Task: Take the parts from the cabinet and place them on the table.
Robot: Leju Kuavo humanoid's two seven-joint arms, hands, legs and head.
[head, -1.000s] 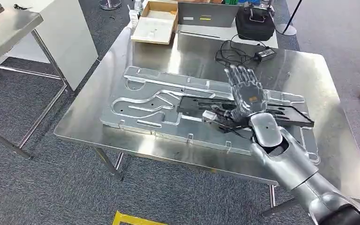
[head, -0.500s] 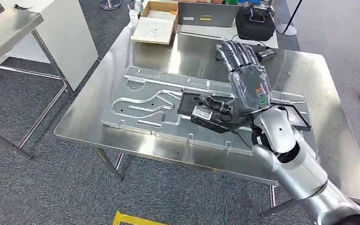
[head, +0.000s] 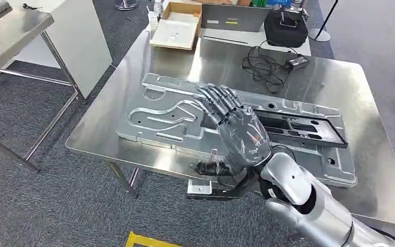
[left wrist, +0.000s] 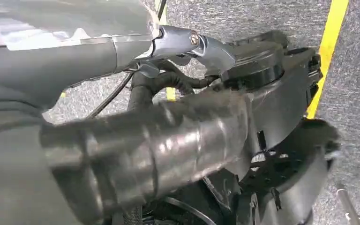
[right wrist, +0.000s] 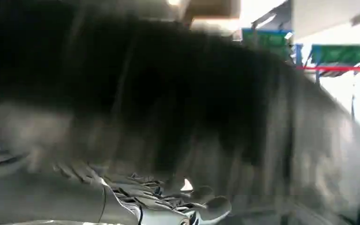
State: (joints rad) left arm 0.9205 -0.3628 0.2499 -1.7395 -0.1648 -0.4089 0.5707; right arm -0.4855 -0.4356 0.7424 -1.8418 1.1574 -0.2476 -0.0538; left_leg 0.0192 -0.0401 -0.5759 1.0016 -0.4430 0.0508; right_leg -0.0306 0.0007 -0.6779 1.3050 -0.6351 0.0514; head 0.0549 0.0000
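lying beyond right robot hand (head: 241, 135): black part (head: 298, 127)

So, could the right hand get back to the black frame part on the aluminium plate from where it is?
Probably yes. The right hand hovers open over the aluminium plate, the black frame part lies uncovered just beside it, and nothing stands between them.
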